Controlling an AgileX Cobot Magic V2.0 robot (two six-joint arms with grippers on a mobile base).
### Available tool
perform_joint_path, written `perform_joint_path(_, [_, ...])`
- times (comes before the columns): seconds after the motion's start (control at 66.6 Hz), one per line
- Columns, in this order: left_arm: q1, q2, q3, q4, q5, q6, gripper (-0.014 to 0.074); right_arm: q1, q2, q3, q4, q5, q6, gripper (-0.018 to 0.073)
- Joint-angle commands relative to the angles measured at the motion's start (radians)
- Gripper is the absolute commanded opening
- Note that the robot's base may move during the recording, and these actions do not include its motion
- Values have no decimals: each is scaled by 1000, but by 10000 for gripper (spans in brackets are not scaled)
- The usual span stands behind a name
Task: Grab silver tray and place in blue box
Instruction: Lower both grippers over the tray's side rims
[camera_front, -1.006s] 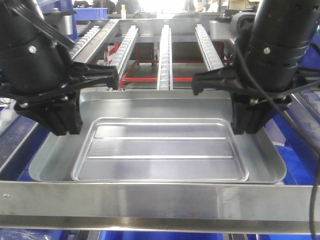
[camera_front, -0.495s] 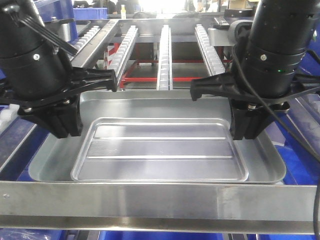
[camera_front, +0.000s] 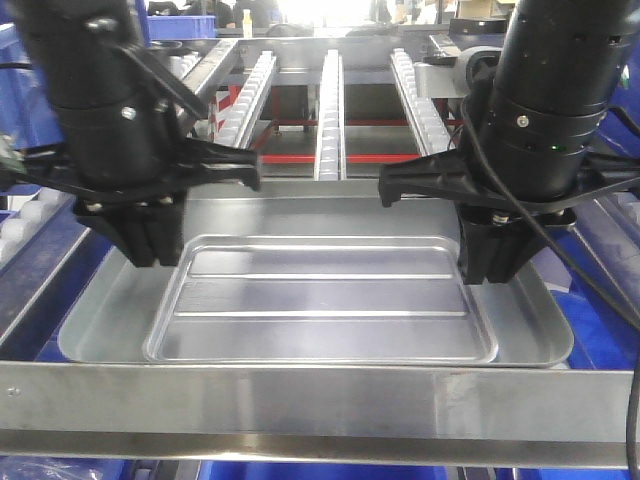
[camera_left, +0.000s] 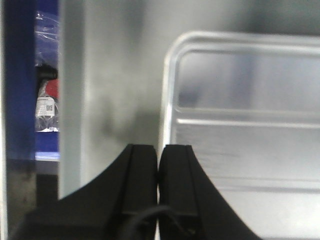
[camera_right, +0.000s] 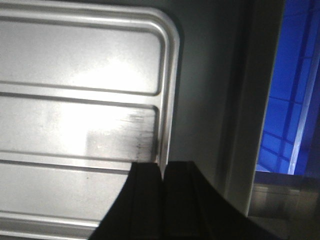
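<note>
The silver tray (camera_front: 320, 295) lies flat in the middle of the front view, its recessed panel and two ridges showing. My left gripper (camera_front: 155, 240) hangs shut over the panel's left edge; in the left wrist view its jaws (camera_left: 158, 147) are pressed together right at that edge of the tray (camera_left: 240, 150). My right gripper (camera_front: 490, 260) is shut over the panel's right edge, and the right wrist view shows its jaws (camera_right: 162, 165) closed above the tray (camera_right: 75, 125). Blue ribbed plastic, probably the blue box (camera_right: 290, 100), shows past the tray's right rim.
A steel crossbar (camera_front: 320, 400) runs across the front below the tray. Roller conveyor rails (camera_front: 330, 110) and a red frame (camera_front: 290, 140) stand behind it. A labelled plastic packet (camera_left: 47, 100) lies in a blue gap left of the tray.
My left arm has moved right, from over the tray's left rim to the recessed panel's left edge. The right arm shifted only slightly. Both grippers stayed shut.
</note>
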Motion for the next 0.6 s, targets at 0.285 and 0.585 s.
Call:
perform_joint_path(0.285, [-36,-35,-32,-22,1,-12,-7,-2,-37,-30,-11,-33,0,80])
perform_joint_path(0.585, [-36,-33,-30,-22,-2,-12,-7,-2,-35,-25,-11,-29,0,83])
